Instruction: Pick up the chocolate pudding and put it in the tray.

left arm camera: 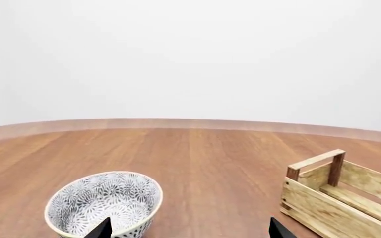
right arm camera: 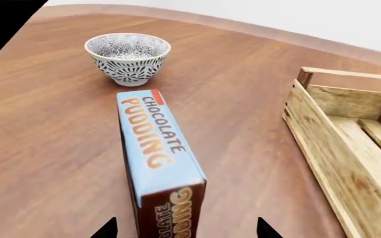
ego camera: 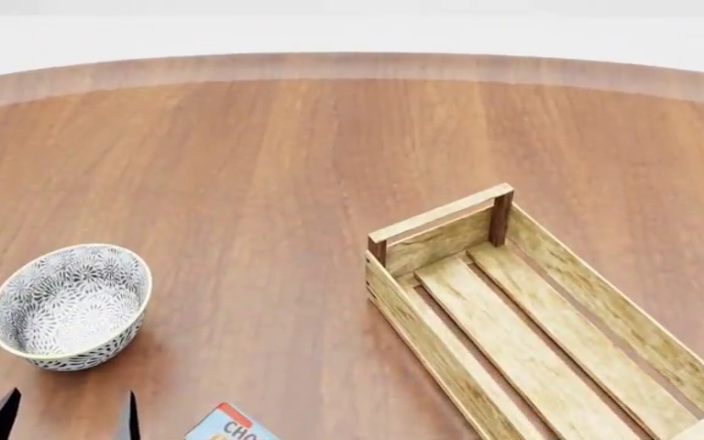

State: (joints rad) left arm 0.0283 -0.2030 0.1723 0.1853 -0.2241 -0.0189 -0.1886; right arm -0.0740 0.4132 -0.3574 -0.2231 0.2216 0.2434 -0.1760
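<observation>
- Right wrist view: nearest the lens, the right pincer point(right arm camera: 185, 232) shows only as two dark fingertips at the lower edge, spread wide, one on either side of the chocolate pudding point(right arm camera: 158, 151). The jaws stand released and touch nothing that I can see.
- The carton lies flat on the worktop point(right arm camera: 51, 129), blue lettered face up, its brown end face toward the camera and its red-edged end toward the bowl point(right arm camera: 128, 57).
- The tray point(right arm camera: 349, 144) lies well apart from the carton on the other side, its slatted floor bare as far as this view shows.
- Judgement: the step in hand is the approach to grasp. The carton already sits between the fingertips, so a straight advance along its length should work; closing across the narrow width, near mid-length, would keep it from swinging on the lift.
- Left wrist view: the left pincer point(left arm camera: 189, 229) shows two dark tips set wide apart with nothing between them, so it is released too. It looks across the worktop between bowl and tray, and the pudding is not in this picture.
- Head view: only a corner of the carton peeks in at the lower edge, just beside the left arm's tips and near the bowl. The right pincer is out of sight here.
- Judgement: lift clear of the tray's near rail before carrying across, then lower lengthwise along the slats.
</observation>
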